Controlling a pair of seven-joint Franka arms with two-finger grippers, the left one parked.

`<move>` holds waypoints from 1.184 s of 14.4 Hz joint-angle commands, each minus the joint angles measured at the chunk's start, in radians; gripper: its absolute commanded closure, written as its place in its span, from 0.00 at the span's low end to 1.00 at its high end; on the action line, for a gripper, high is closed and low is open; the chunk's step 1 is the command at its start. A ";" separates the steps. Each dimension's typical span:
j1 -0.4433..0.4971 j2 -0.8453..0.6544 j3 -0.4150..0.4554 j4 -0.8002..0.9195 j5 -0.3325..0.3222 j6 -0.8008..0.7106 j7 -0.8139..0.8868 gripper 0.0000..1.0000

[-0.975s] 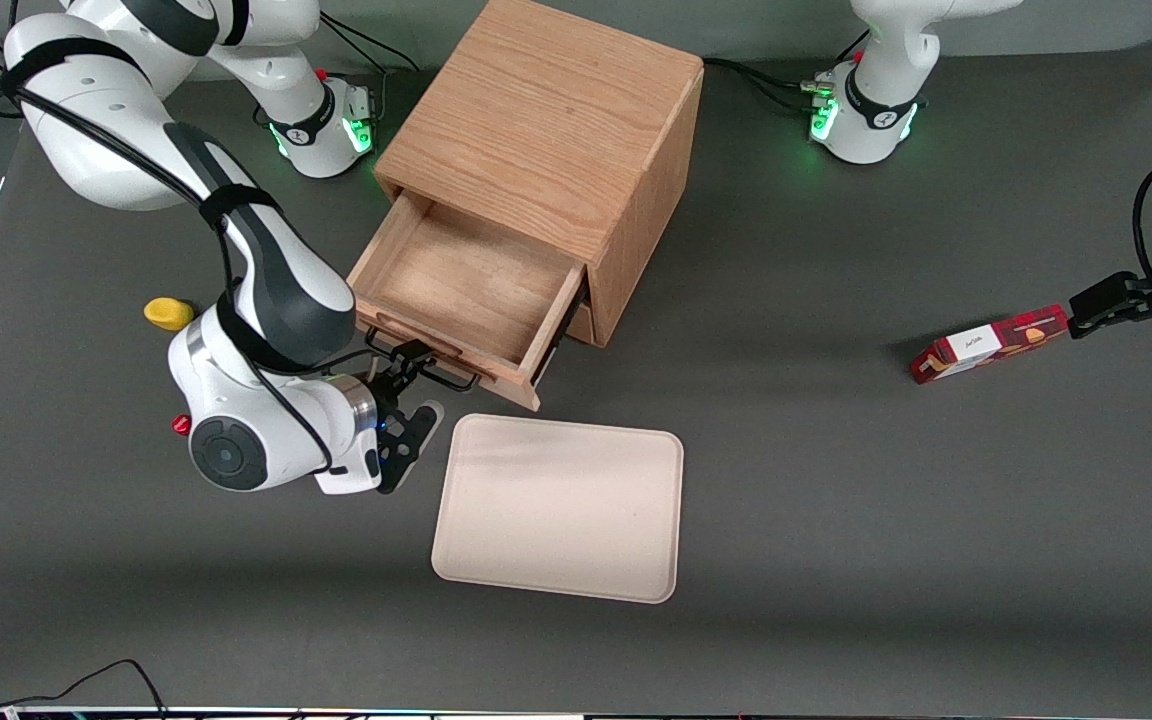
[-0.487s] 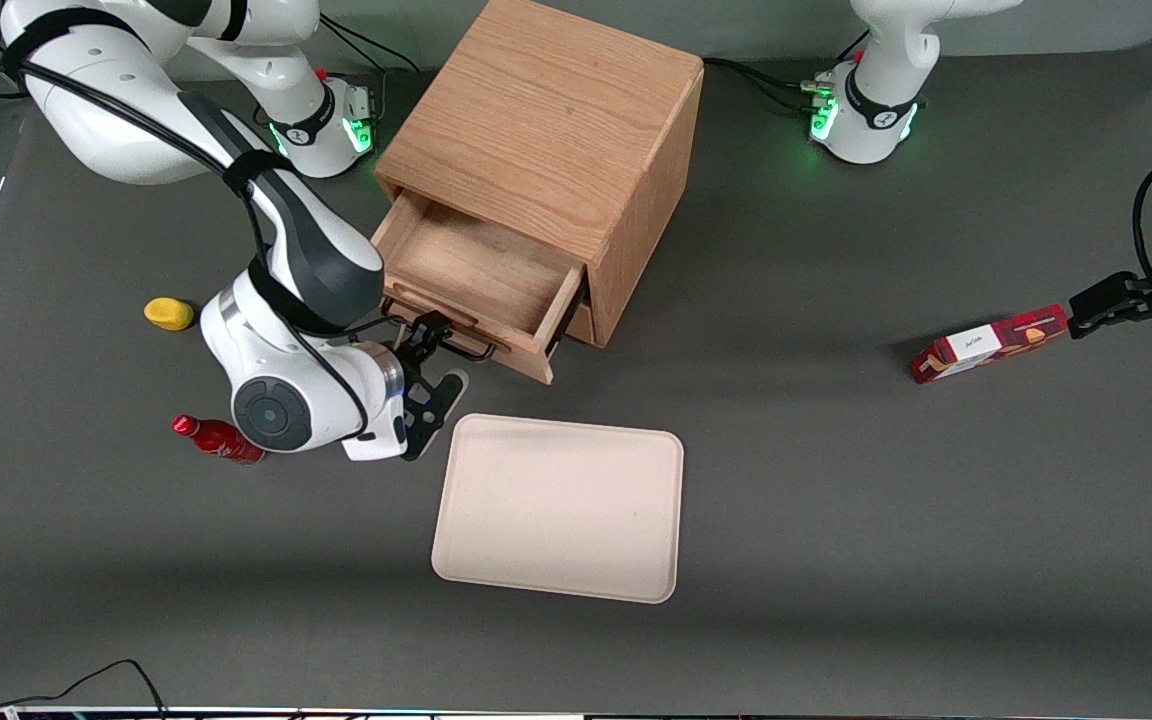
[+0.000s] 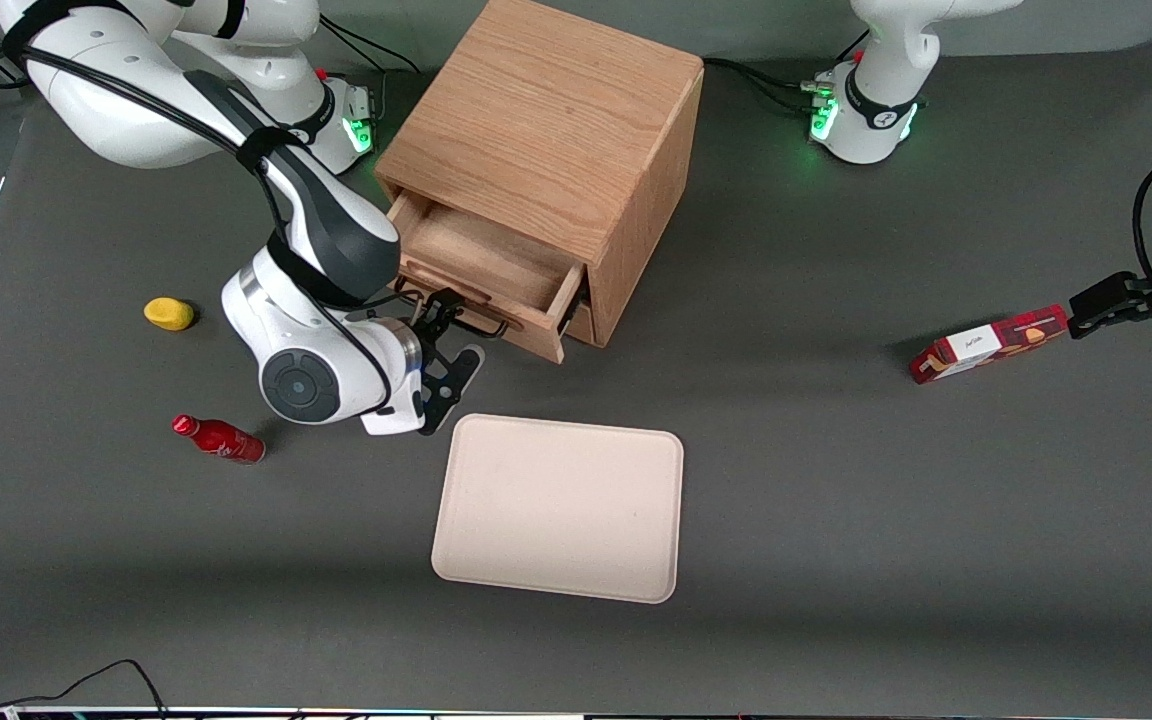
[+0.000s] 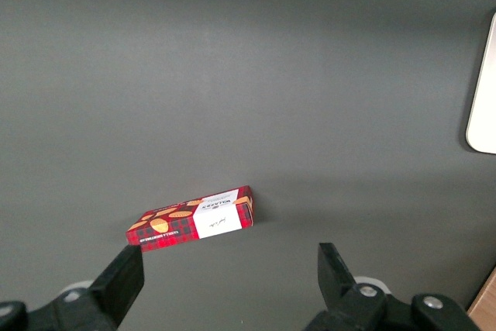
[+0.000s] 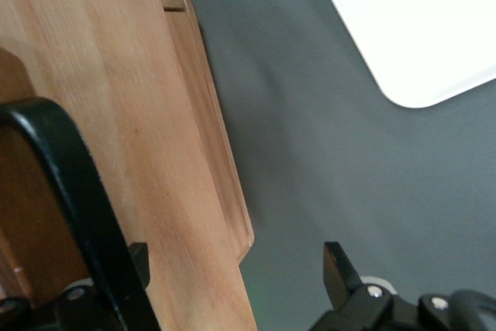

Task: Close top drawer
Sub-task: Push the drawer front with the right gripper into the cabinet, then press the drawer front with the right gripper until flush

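Gray table (image 3: pixel 836 500); gripper (image 3: pixel 451 340) spread at half-open top drawer (image 3: pixel 491 262).

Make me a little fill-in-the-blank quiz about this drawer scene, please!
1. The top drawer stands partly ____.
2. The pincer sits at the drawer's black ____, fingers spread.
3. The flat thing nearest the pincer is a beige ____.
4. The small bottle on the table is ____ in colour.

Missing words: open; handle; tray; red
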 commanded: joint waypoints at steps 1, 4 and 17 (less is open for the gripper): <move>-0.020 -0.067 0.023 -0.118 -0.004 0.063 0.039 0.00; -0.080 -0.090 0.088 -0.191 -0.003 0.108 0.062 0.00; -0.070 -0.124 0.132 -0.244 0.034 0.136 0.145 0.00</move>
